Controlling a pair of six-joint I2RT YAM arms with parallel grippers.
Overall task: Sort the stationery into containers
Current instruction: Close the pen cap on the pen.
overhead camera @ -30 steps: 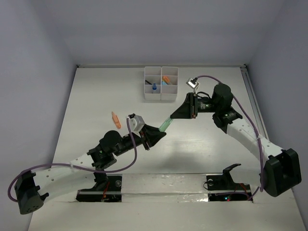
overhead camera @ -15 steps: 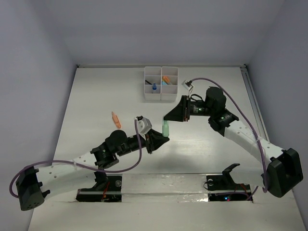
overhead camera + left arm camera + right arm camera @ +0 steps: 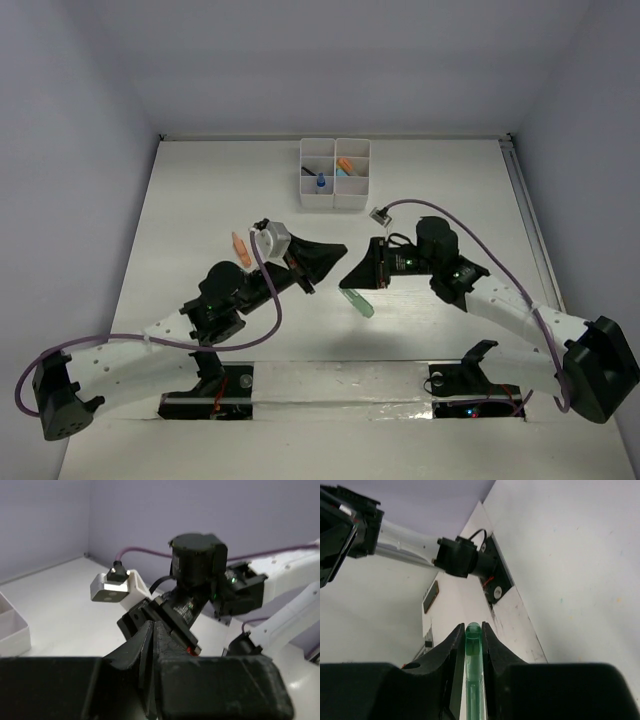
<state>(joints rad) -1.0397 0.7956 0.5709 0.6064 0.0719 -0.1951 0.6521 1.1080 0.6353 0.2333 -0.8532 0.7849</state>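
A translucent green pen (image 3: 359, 303) sticks out of my right gripper (image 3: 347, 286), which is shut on it high above the middle of the table. In the right wrist view the green pen (image 3: 472, 647) lies straight between the fingers of the right gripper (image 3: 472, 628). My left gripper (image 3: 341, 250) is shut with nothing in it, close beside the right one and a little farther back. Seen from the left wrist, the left gripper (image 3: 152, 627) points at the right arm's wrist. An orange pen cap (image 3: 240, 247) lies on the table to the left.
A white four-compartment organiser (image 3: 353, 195) stands at the back centre, holding a blue item (image 3: 320, 183), an orange item (image 3: 345, 164) and a black item (image 3: 308, 171). The right arm's wrist camera (image 3: 111, 586) hangs near the left gripper.
The right gripper has carried the green pen left and toward the near edge, tipping it downward. The left gripper has swung back and away from the pen, and has shut.
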